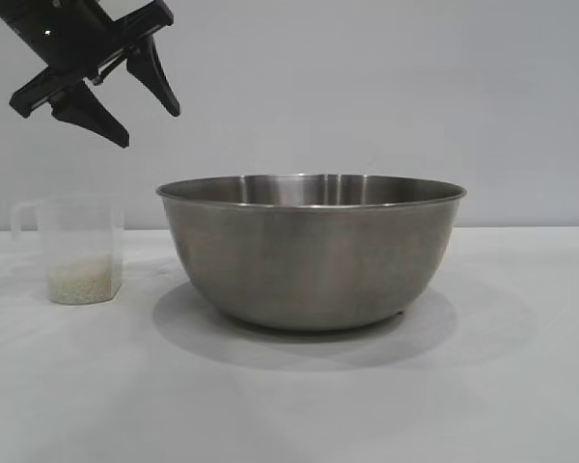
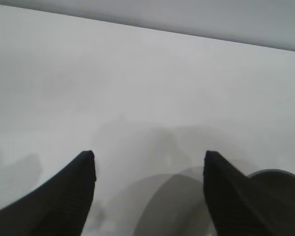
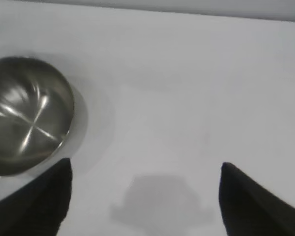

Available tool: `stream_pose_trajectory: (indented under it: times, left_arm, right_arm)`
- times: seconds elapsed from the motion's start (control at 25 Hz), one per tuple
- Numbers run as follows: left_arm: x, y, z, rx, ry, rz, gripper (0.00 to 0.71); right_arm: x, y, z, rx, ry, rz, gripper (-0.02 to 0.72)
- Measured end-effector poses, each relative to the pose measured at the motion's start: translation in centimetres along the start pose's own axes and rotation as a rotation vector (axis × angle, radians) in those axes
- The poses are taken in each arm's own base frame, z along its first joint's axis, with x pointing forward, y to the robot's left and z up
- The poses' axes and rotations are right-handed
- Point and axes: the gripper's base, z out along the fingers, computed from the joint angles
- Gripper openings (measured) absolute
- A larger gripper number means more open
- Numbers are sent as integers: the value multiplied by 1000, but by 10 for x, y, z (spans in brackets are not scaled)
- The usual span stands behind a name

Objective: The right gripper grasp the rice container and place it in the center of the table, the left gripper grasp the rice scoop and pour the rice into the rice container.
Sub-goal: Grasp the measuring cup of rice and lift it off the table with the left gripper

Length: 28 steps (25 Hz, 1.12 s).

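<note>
The rice container (image 1: 309, 260), a wide steel bowl, stands upright in the middle of the table (image 1: 521, 386), and no rice shows in it from the right wrist view (image 3: 27, 113). The rice scoop (image 1: 77, 246), a clear plastic cup, stands to its left with a shallow layer of rice (image 1: 79, 282) at the bottom. My left gripper (image 1: 151, 127) hangs open in the air above the scoop, apart from it and tilted. In the left wrist view, a faint translucent shape (image 2: 172, 206) lies below the open left gripper (image 2: 150, 155). My right gripper (image 3: 145, 163) is open over bare table beside the bowl, holding nothing.
The scoop's handle (image 1: 19, 217) points away from the bowl. A dark curved rim (image 2: 280, 177), probably the bowl's, shows past one left finger. The right gripper's shadow (image 3: 160, 199) falls on the white tabletop.
</note>
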Motion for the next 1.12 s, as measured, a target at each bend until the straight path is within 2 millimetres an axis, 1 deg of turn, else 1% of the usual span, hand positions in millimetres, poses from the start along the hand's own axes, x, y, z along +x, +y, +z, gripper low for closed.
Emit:
stream_pose_trajectory:
  times: [0.16, 0.32, 0.44, 0.56, 0.72, 0.84, 1.12]
  left_arm:
    - [0, 0, 0, -1, -1, 0, 414]
    - [0, 0, 0, -3, -4, 0, 414]
    - [-1, 0, 0, -5, -7, 0, 414]
    - [-1, 1, 0, -6, -8, 2, 414]
    - [-1, 1, 0, -6, -8, 6, 414]
    - [-1, 1, 0, -7, -9, 9, 414]
    - [-1, 1, 0, -7, -10, 10, 414]
  right_arm:
    - [48, 5, -7, 0, -6, -1, 526]
    - [98, 9, -7, 1, -15, -2, 526]
    - [130, 10, 3, 0, -17, 0, 526]
    - [154, 11, 14, 2, -35, 1, 526]
    - [175, 11, 29, 9, -91, 5, 526]
    - [188, 10, 37, 13, -100, 5, 526]
    - [197, 12, 31, 21, -172, -5, 526]
